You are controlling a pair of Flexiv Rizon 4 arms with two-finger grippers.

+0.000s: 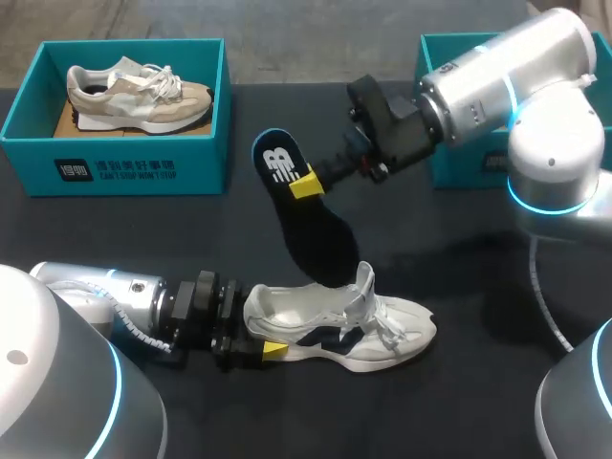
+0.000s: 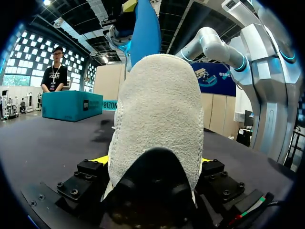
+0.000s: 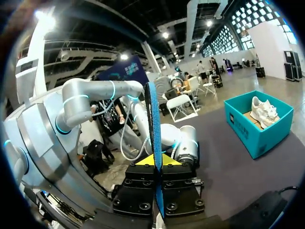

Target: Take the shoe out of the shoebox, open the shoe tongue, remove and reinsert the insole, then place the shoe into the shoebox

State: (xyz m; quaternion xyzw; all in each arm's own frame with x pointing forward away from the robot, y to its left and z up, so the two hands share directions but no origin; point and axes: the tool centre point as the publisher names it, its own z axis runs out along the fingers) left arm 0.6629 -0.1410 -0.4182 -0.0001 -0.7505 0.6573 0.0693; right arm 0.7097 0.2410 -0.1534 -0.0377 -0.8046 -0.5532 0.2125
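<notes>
Two shoes are listed: one white shoe (image 1: 354, 330) on the table (image 1: 459, 402), heel clamped by the left gripper (image 1: 266, 338), one beige shoe (image 1: 134, 96) in a teal box (image 1: 124, 164); one insole (image 1: 316, 239) pinched by the right gripper (image 1: 302, 181) above the white shoe.

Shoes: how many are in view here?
2. A beige shoe lies in the left shoebox; a white shoe sits on the table, heel in the left pincer. Inside the right shoebox is hidden.

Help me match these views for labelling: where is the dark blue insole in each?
Head: dark blue foam insole mid-table, tilted, lower end in the white sneaker.
Left wrist: insole standing above the sneaker's heel.
Right wrist: insole edge-on.
Landmark: the right end effector gripping it.
</notes>
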